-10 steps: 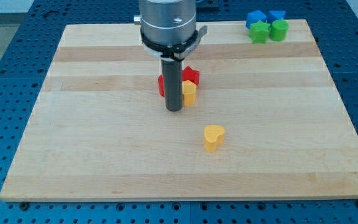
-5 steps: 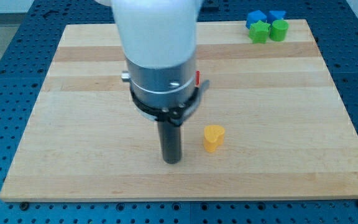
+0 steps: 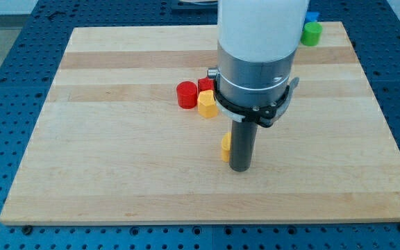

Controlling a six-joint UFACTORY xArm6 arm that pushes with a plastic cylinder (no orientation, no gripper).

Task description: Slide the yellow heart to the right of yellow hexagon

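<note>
The yellow heart lies near the board's middle, toward the view's bottom, mostly hidden behind my rod; only its left edge shows. My tip rests on the board just right of the heart and slightly below it, touching or nearly touching it. The yellow hexagon sits above and to the left of the heart, beside a red cylinder and a red block of unclear shape.
A green block and a blue block sit at the top right corner of the wooden board, partly hidden by the arm. The arm body covers the board's upper middle right.
My tip has swung from the heart's left side to its right side, passing below it. The heart has hardly moved. The red blocks and hexagon are uncovered again.
</note>
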